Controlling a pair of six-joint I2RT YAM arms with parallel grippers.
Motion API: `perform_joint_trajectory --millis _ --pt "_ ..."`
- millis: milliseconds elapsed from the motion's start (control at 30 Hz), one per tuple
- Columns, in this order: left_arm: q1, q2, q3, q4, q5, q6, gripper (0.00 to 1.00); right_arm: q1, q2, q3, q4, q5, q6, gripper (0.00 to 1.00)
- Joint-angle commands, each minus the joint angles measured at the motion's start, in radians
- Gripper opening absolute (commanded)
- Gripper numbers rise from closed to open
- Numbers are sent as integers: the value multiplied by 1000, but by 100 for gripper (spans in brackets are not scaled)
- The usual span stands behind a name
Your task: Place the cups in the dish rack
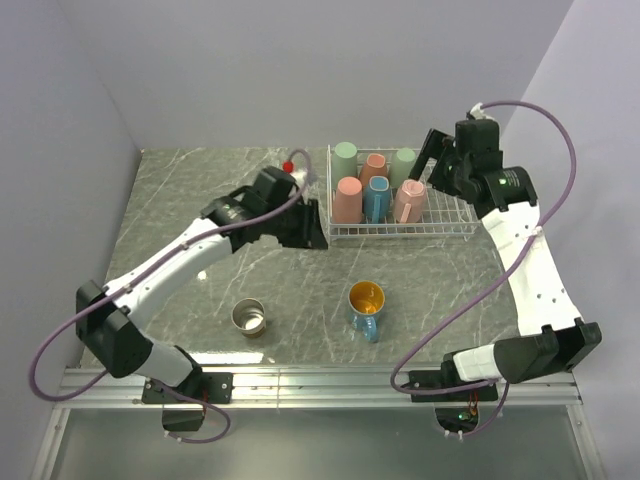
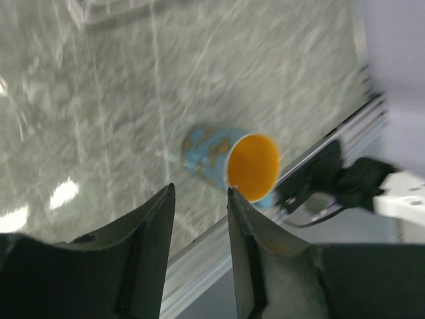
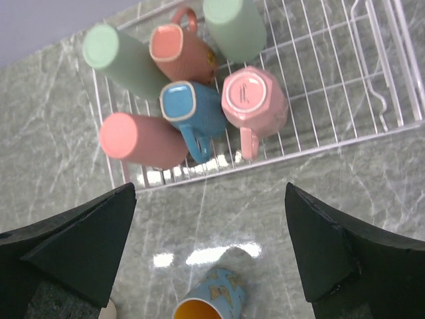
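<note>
Six cups [image 3: 192, 109] rim-down in dish rack [image 1: 452, 228], packed at its left end, leaving room. On table [image 1: 180, 190]: orange-lined blue mug [image 1: 365, 305], steel cup [image 1: 248, 317]. Empty right gripper [image 3: 209, 193] spread wide above rack; left gripper [image 2: 199, 191] ajar, empty, aimed at mug.

Six cups [image 1: 378, 198] in rack [image 1: 452, 218], two outside

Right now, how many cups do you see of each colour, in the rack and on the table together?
Mint green cups: 2
Salmon pink cups: 2
Blue mug: 1
Pale pink mug: 1
Blue cup with orange inside: 1
Steel cup: 1
Total: 8
</note>
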Motion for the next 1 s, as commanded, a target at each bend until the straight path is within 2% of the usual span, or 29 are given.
perform_joint_trajectory --millis 0,233,467,667,967 --pt "-62 36 -21 -90 -80 63 42 -17 -46 -87 56 -23 -1 100" --pt "-142 108 -26 -89 -96 60 40 -72 -119 -199 73 -39 -21 100" --pt "-194 135 -49 -41 -85 56 41 -88 -146 -221 68 -58 -28 100" --pt "-242 227 46 -58 -67 99 43 -88 -143 -227 73 -72 -27 100" --pt "-323 376 177 -129 -131 165 42 -88 -148 -239 74 -69 -32 100"
